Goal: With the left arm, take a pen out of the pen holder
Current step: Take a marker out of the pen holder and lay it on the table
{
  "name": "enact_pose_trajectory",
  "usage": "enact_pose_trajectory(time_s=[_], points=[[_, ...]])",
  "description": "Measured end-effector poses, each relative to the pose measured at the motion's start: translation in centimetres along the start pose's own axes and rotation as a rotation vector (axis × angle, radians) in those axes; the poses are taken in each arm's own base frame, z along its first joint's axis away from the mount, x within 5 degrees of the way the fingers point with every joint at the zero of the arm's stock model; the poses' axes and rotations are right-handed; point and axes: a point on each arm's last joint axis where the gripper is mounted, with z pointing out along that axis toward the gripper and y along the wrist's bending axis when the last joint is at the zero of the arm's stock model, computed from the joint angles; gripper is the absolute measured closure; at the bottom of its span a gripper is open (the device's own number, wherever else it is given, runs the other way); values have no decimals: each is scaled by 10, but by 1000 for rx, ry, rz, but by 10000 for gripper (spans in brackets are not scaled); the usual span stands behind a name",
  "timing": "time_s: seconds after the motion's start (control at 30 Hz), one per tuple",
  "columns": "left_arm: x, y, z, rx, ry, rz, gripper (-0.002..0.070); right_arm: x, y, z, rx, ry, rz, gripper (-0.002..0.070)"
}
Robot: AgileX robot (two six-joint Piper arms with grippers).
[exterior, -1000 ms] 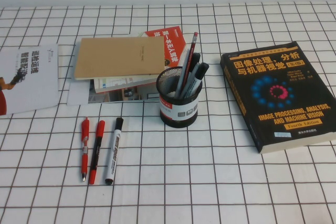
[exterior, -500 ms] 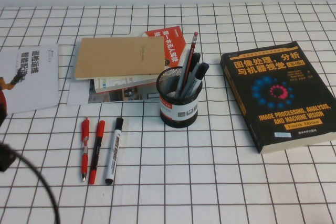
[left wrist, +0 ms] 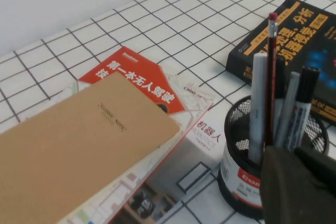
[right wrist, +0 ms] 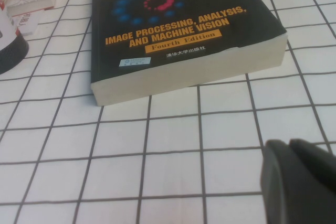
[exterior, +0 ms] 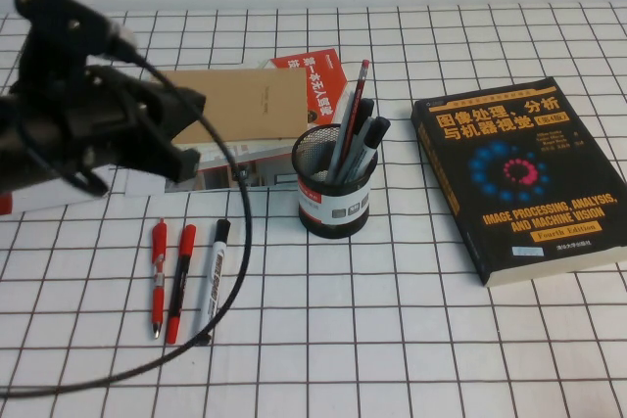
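Observation:
A black mesh pen holder [exterior: 334, 183] stands mid-table with a red pencil [exterior: 355, 110] and several grey and black pens upright in it. My left gripper [exterior: 186, 129] hovers to its left over the stacked booklets, shut and empty, clearly apart from the holder. In the left wrist view the holder [left wrist: 242, 174] and the pencil [left wrist: 271, 66] sit just ahead of the closed left gripper [left wrist: 294, 182]. My right gripper [right wrist: 296, 174] shows only in the right wrist view, shut and empty, low over the grid cloth near the black book's [right wrist: 173, 30] front edge.
Two red pens [exterior: 159, 276] [exterior: 180, 281] and a white marker [exterior: 213, 276] lie on the cloth left of the holder. A brown notebook [exterior: 255, 105] lies on a red book [exterior: 313, 70] behind. A thick black book [exterior: 519, 173] lies to the right. The arm's cable [exterior: 235, 271] loops over the loose pens.
The left arm has come in from the lower left edge and now reaches over the booklets towards the holder, covering the white leaflet. Nothing on the table has moved.

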Motion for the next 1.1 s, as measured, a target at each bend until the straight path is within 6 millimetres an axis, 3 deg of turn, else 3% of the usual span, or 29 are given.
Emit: enact_pose_trajectory(time_s=[0.33,0.43,0.53,0.63,0.7,0.93,1.1], points=[[-17,23,83,102,22,-65,653,0,0,0,0,0,0,692],[-22,18,103,164,20,-13,572,0,0,0,0,0,0,692],[-27,3,124,215,12,70,421,0,0,0,0,0,0,692],[-32,-14,144,189,-1,118,282,0,0,0,0,0,0,692],[-34,-22,155,157,-5,130,237,0,0,0,0,0,0,692],[-36,-47,182,172,-14,155,207,0,0,0,0,0,0,692],[-36,-47,190,103,-25,80,206,0,0,0,0,0,0,692]])
